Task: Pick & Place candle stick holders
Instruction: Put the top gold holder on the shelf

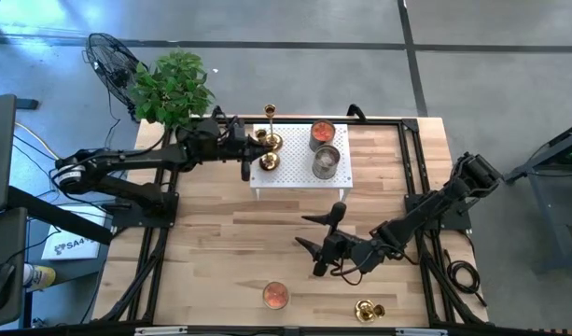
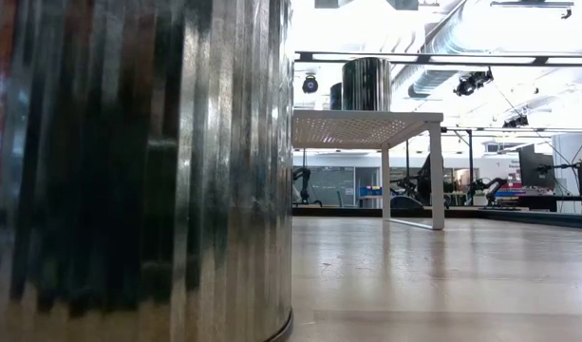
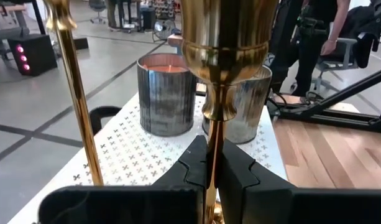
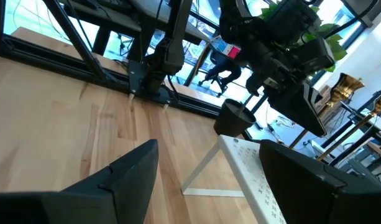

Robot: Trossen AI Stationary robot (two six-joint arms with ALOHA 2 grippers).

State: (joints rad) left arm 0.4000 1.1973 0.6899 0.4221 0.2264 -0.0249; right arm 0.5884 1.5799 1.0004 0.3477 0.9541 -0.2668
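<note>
Table (image 1: 220,243) of light wood carries a white perforated stand (image 1: 299,173) at its far middle, a plant (image 1: 171,86) off the far left corner. Two dark arms: left arm reaches in from the left to the stand's left edge, right arm is held well above the near right of the table. Left gripper (image 3: 212,171) is clamped narrow on the thin stem of a brass holder (image 3: 222,56), stem upright between the fingers, cup above them; in the high view this holder sits at the stand's left edge under the gripper. Right gripper (image 1: 321,241) stands wide with nothing between its fingers, well above bare wood just near of the stand. Key relation: a loose holder (image 1: 368,309) stands at the near right edge of the table, nearward and to the right of the right gripper, upright on its base; right arm is clearly the nearer one. Counts: holders three seen, a tall one (image 1: 269,114) at the stand's far left corner, the gripped one beside it, the loose one near right. Candle tins three: two on the stand (image 1: 323,135) (image 1: 327,161), one (image 1: 275,296) on the wood near the front edge, which fills the low view. Likely step: left arm setting or lifting its holder on the stand; cannot tell which.
</note>
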